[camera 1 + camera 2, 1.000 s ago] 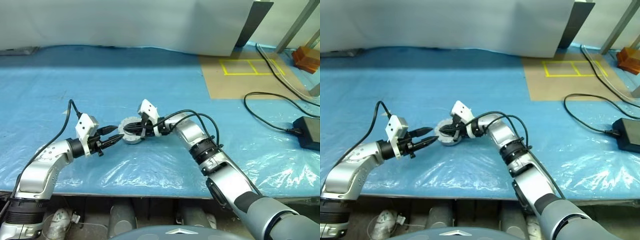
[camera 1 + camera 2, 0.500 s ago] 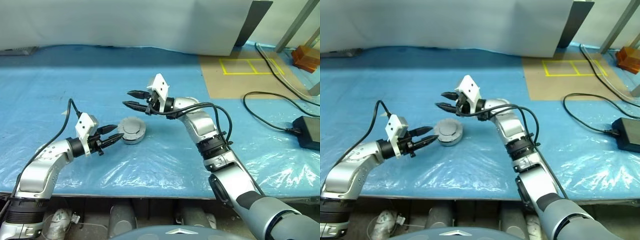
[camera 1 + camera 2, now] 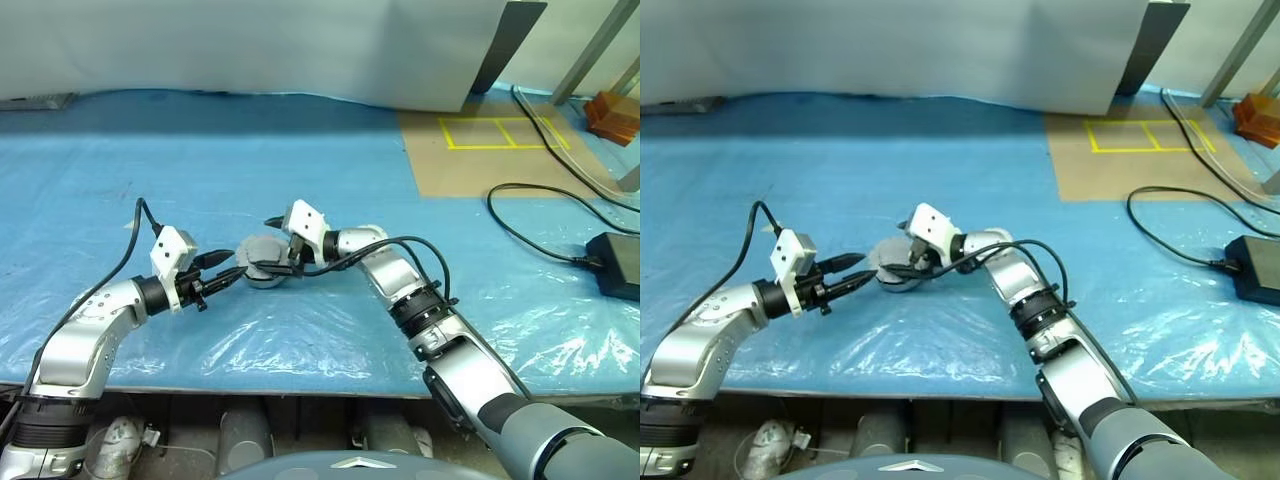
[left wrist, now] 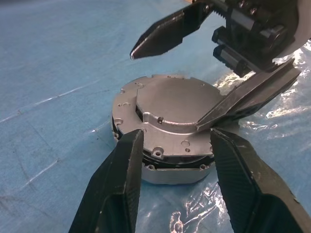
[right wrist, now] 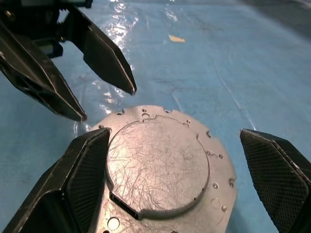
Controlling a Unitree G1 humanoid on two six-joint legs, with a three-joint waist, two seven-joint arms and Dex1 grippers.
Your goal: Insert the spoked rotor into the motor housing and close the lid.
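Grey lid point(image 4: 170, 109) capping motor housing point(image 4: 175, 171), insides hidden, between two open, empty claws: left claw point(image 3: 226, 277), right claw point(image 3: 266, 243).

A crinkled blue plastic sheet point(image 3: 300, 170) covers the table. A brown cardboard panel point(image 3: 480, 165) bears yellow tape rectangles point(image 3: 503, 133); a black power adapter point(image 3: 618, 266) trails a black cable point(image 3: 530, 235).

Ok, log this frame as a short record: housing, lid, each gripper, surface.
housing: motor housing upright on the blue sheet
lid: lid seated on top, rotor not visible
left gripper: left gripper open, fingers either side of the housing's near edge
right gripper: right gripper open wide, straddling the lid, one finger resting on the lid's top
surface: plastic-covered table
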